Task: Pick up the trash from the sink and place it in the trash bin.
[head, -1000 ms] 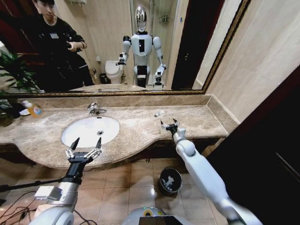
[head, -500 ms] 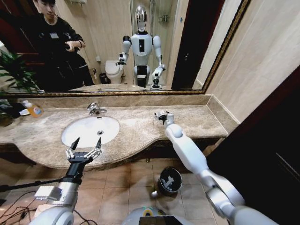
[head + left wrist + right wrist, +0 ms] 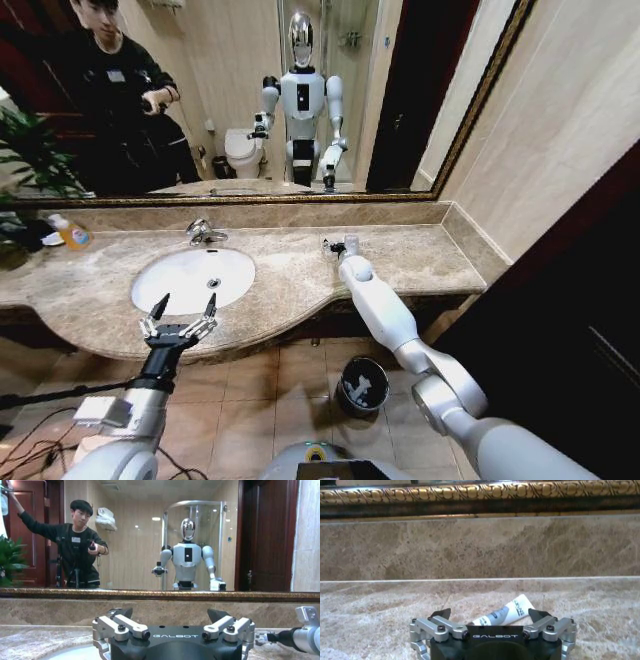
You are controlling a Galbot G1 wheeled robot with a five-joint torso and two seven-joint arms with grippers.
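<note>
Bin [image 3: 362,385] on the floor below the sink [image 3: 193,277], some light-coloured trash already in it by the look of it. Left gripper [image 3: 180,322] idle at the sink's front rim, fingers spread, empty. Farther back, right of the sink on the counter, right gripper [image 3: 490,615] wide open around a white tube [image 3: 504,615], not yet closed; grasp and carry remaining.

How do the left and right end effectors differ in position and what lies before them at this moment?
The left end effector hovers at the counter's front edge beside the sink; the right end effector is stretched out over the counter near the back wall. A small white tube lies between the right one's fingers on the marble; no trash sits between the left one's fingers. Both are open.
</note>
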